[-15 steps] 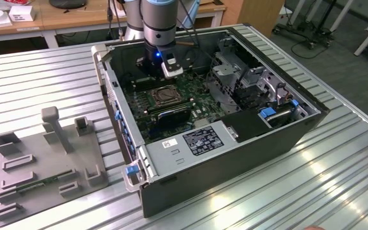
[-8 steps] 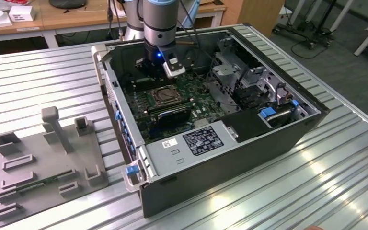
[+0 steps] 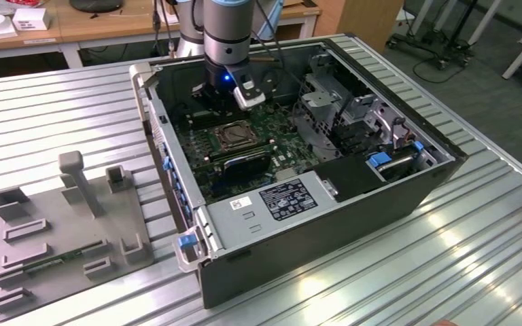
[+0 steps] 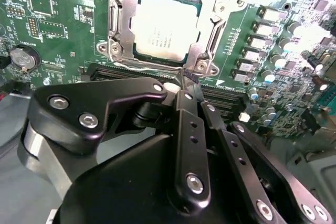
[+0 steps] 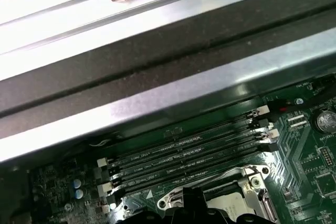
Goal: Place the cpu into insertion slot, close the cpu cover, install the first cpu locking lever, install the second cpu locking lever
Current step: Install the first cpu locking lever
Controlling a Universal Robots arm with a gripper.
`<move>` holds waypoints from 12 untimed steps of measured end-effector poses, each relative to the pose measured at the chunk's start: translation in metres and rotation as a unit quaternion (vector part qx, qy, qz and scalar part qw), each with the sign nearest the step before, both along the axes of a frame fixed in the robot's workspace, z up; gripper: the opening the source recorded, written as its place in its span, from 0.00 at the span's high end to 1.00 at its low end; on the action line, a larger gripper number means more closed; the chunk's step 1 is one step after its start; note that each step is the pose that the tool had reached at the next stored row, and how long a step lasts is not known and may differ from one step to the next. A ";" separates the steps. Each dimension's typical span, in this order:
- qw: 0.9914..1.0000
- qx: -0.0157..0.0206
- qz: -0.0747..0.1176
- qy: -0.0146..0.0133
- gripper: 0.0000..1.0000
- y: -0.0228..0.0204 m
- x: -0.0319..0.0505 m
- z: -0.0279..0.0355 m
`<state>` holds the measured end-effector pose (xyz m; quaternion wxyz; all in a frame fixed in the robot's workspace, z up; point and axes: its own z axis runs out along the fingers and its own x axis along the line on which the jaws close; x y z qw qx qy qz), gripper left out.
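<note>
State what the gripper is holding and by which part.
Nothing, as far as the second wrist view shows: the gripper has its fingers closed together with no object between them, just beside the cpu cover, which lies over the cpu.

An open computer case (image 3: 334, 176) lies on a ribbed metal tabletop (image 3: 52, 115), its green motherboard (image 3: 270, 146) exposed. The arm reaches down into the case, with the gripper (image 3: 217, 109) just above the insertion slot (image 3: 234, 136). A grey fixture tray (image 3: 62, 238) sits to the exterior view's left, apart from the case.
</note>
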<state>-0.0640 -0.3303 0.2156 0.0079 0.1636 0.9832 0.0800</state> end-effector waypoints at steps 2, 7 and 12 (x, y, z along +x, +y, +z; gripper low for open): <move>1.000 -0.009 0.001 0.000 0.89 0.0001 0.0001 0.0000; 0.999 -0.054 0.001 0.001 0.89 0.0001 0.0001 -0.0001; 0.997 -0.074 0.001 0.001 0.89 0.0000 0.0000 -0.0001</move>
